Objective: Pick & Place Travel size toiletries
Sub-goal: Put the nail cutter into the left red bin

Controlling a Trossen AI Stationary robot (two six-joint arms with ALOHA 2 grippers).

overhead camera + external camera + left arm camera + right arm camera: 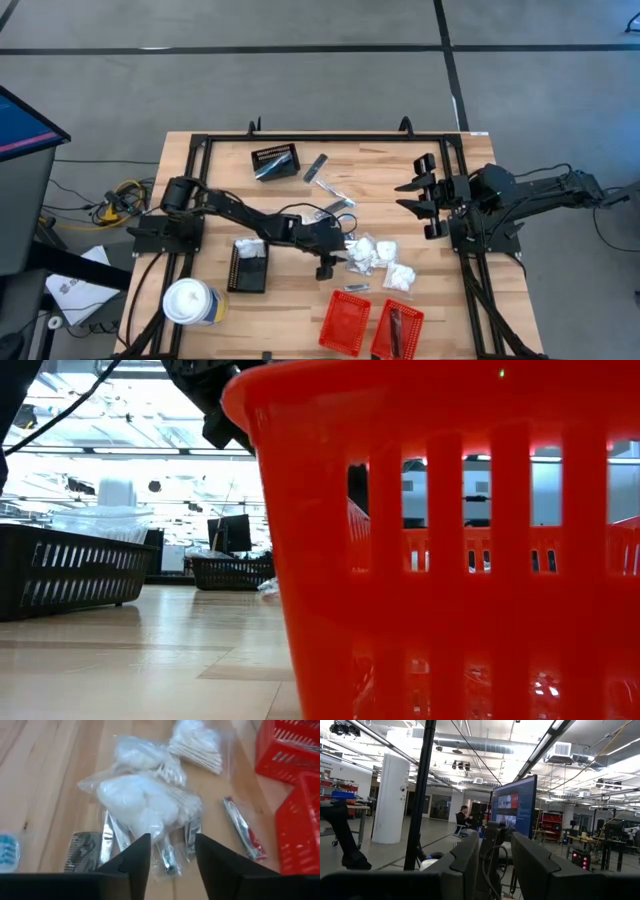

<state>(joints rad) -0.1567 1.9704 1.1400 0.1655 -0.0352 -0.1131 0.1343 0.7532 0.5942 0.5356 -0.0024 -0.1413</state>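
The travel size toiletries lie mid-table: a pile of white clear-wrapped packets (140,802) (370,255) resting on silvery sachets (107,837), with a packet of cotton sticks (197,747) and a silver and red clipper (242,827) beside it. More silvery pieces (332,190) lie farther back. My left gripper (172,852) (338,252) is open, slanting down at the left side of the pile, its fingers on either side of the lowest packet's edge. My right gripper (418,197) (495,865) waits raised at the table's right, open and holding nothing.
Two red baskets (345,322) (397,330) stand at the near edge; one of them fills the low view (450,540). Black baskets (248,265) sit at the far left (275,160) and by the left arm. A white lidded cup (190,300) stands near left. A dark comb (80,851) lies by the pile.
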